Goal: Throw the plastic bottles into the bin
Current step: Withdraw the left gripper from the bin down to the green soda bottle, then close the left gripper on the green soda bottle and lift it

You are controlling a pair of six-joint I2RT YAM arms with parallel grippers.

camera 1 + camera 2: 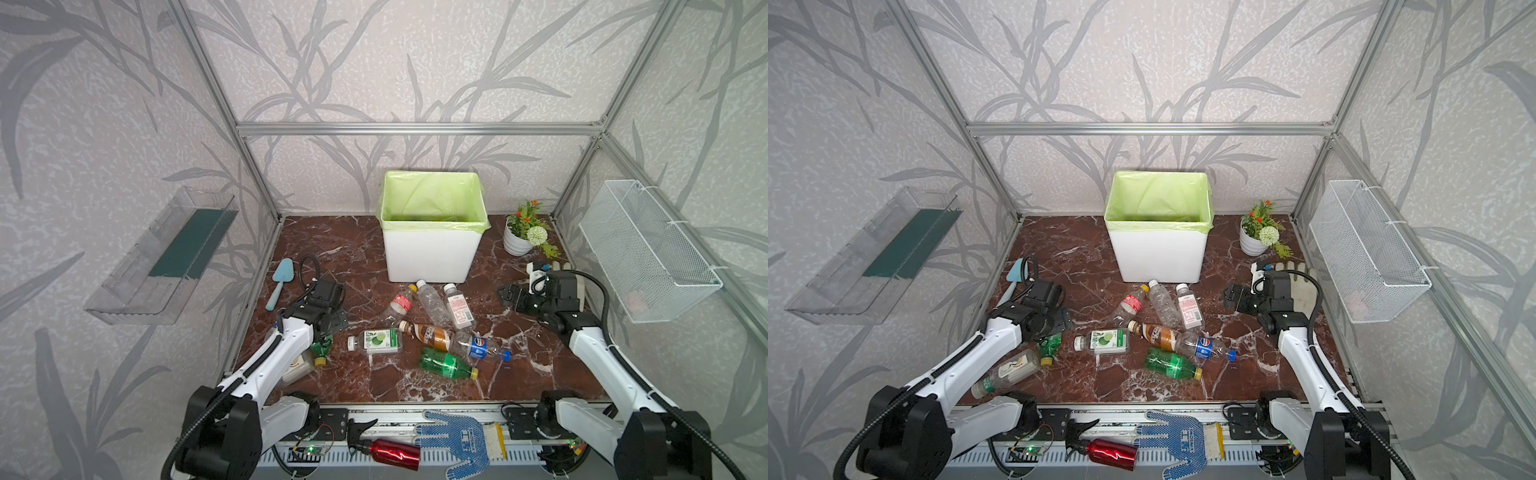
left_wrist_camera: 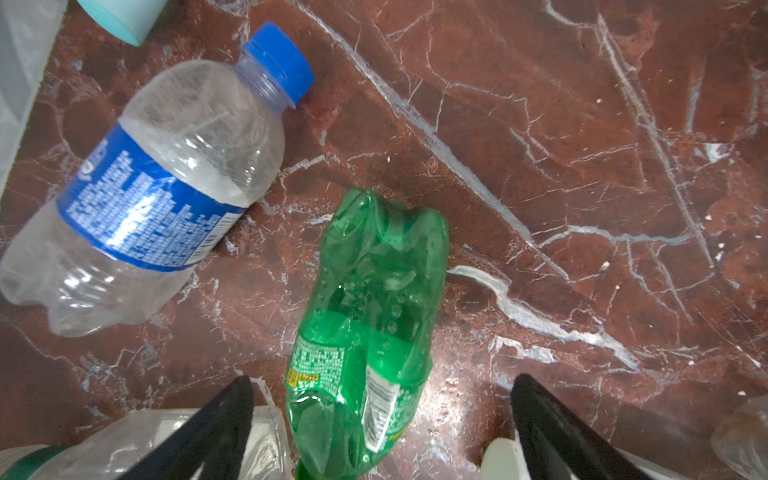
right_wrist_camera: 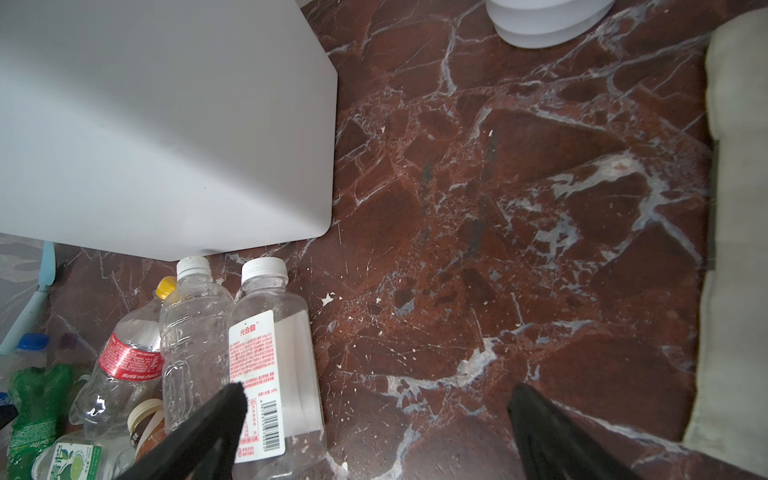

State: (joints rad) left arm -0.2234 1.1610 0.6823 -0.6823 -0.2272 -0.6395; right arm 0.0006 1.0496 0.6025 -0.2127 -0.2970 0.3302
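The bin (image 1: pixel 432 253), a white tub with a green liner, stands at the back centre. Several plastic bottles lie on the marble in front of it, among them a red-labelled one (image 1: pixel 401 303), a brown one (image 1: pixel 430 334), a blue-labelled one (image 1: pixel 478 347) and a green one (image 1: pixel 446 363). My left gripper (image 2: pixel 382 382) is open low over a crushed green bottle (image 2: pixel 365 316), one jaw on each side of it. A second blue-labelled bottle (image 2: pixel 166 195) lies beside it. My right gripper (image 3: pixel 378 390) is open over bare marble, next to a clear bottle with a red-and-white label (image 3: pixel 270 365).
A teal trowel (image 1: pixel 280 282) lies at the left, a potted plant (image 1: pixel 521 235) at the back right, and a pale glove (image 3: pixel 735 249) by the right arm. A wire basket (image 1: pixel 648 253) and a clear tray (image 1: pixel 162 257) hang on the side walls. A red spray bottle (image 1: pixel 390 453) and a blue glove (image 1: pixel 457 442) lie on the front rail.
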